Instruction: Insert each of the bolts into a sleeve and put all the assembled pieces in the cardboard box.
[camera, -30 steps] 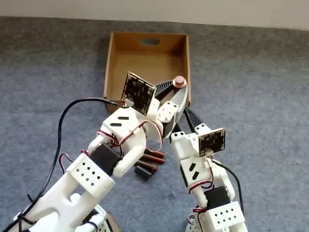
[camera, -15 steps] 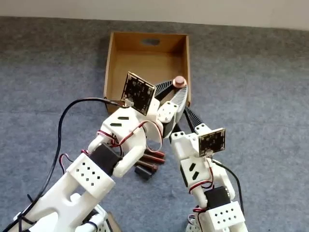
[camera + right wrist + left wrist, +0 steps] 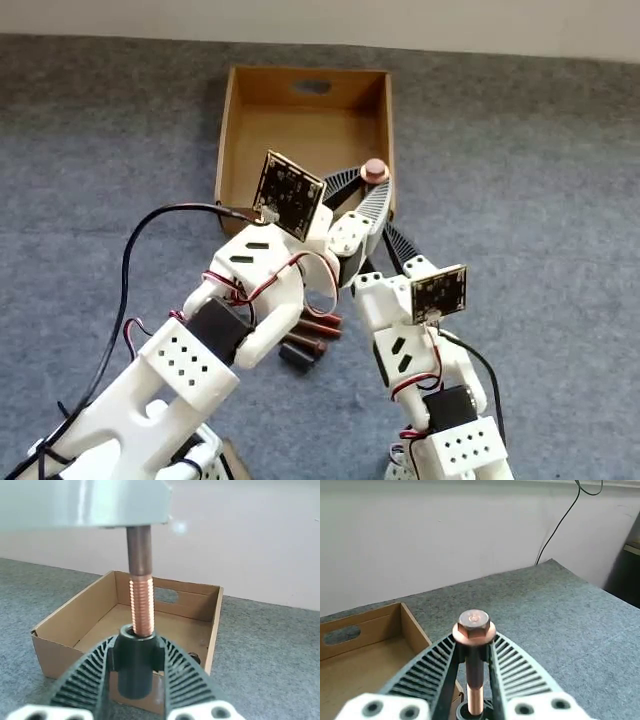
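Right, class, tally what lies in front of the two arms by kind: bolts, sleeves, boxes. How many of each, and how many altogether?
Bolts: 3 (one in the left tool, two on the table)
Sleeves: 3 (one in the right tool, one on the table, one in the box)
Cardboard box: 1
Total: 7 in plain sight; an arm hides part of the pile.
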### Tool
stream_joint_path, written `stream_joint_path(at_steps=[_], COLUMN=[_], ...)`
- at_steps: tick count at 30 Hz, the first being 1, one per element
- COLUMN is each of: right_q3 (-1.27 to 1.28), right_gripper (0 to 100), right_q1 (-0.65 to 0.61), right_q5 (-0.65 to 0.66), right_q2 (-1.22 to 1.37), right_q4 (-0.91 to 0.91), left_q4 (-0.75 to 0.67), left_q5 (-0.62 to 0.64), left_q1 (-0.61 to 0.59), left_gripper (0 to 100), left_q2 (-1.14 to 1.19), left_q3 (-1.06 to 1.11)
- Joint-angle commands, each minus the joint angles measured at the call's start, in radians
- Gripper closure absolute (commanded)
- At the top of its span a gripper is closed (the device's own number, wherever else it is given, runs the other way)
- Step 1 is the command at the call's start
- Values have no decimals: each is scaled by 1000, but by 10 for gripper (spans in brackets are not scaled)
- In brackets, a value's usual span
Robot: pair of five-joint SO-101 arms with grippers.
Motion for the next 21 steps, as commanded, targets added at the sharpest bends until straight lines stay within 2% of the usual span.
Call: stream_joint_path(at_steps=[1,11,16,21], right_q3=[-4,-2,-2,-2], right_gripper=[993,993,993,993], right_q1=[-10,-10,-10,-10], right_q5=[-9,-9,-9,-9], right_q2=[-13,-13,-13,-13], right_q4=[-24,-24,-24,-24], left_q4=[-20,-20,-20,-23], left_q5=[3,-2,-98,-98], left_q1=[15,4,5,5], left_gripper=[991,991,991,991], left_q2=[-33,-38,-41,-35], left_q3=[-8,-12,-13,-12])
